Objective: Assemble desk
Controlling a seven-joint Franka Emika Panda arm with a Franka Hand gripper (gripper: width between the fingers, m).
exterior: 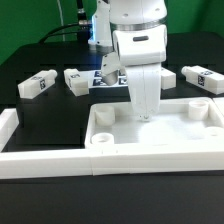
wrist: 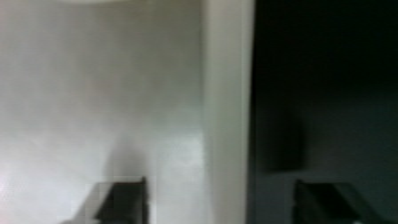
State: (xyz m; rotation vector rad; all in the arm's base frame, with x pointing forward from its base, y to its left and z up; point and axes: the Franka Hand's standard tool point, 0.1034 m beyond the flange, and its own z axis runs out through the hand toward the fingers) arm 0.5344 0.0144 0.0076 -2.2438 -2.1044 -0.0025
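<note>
The white desk top (exterior: 170, 135) is laid flat on the black table (exterior: 50, 115), rim upward, with round sockets (exterior: 100, 140) seen at its corners. Beyond it, small tagged block legs are scattered loose. The first leg (exterior: 38, 85) and second leg (exterior: 80, 79) are toward the exterior view's left, the third leg (exterior: 200, 77) toward its right.

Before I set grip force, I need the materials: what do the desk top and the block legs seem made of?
Desk top: likely hard white plastic, matte; moulded raised rim and round sockets, soft even shading. Block legs: seemingly the same matte white plastic, with black-and-white tags, perhaps printed stickers. Look alone cannot confirm.
</note>
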